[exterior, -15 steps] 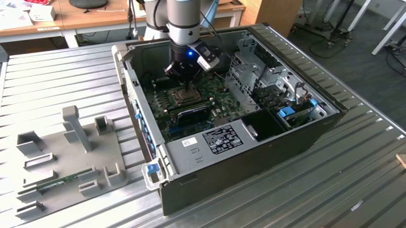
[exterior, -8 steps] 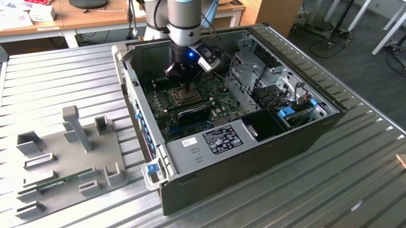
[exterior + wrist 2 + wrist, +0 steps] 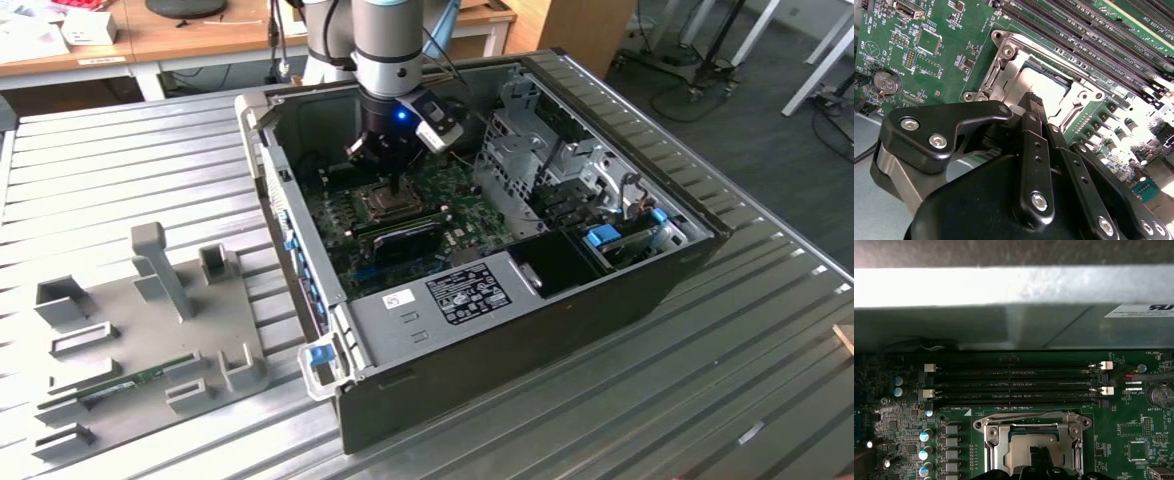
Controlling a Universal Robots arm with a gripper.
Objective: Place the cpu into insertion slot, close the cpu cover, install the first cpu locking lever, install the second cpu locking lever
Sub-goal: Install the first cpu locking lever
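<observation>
Black linkage of the gripper (image 3: 1035, 102) is filling the near part of the second wrist view, its fingers (image 3: 1033, 100) drawn together to a narrow tip that is pressing down at the middle of the insertion slot (image 3: 1046, 92); whether they are pinching anything I cannot tell. Just past the tip, a pale square face is showing through the window of the cpu cover (image 3: 1019, 80), which is lying flat on the socket (I judge that face to be the cpu (image 3: 1046, 82), already seated). It will be handling as a light, stiff, fragile chip, best taken by its edges. In the exterior view the socket is sitting at about 10 o'clock from the middle of the open computer case (image 3: 641, 300). Farther off, the long memory slots (image 3: 1014, 387) are running beyond the socket (image 3: 1031, 440).
</observation>
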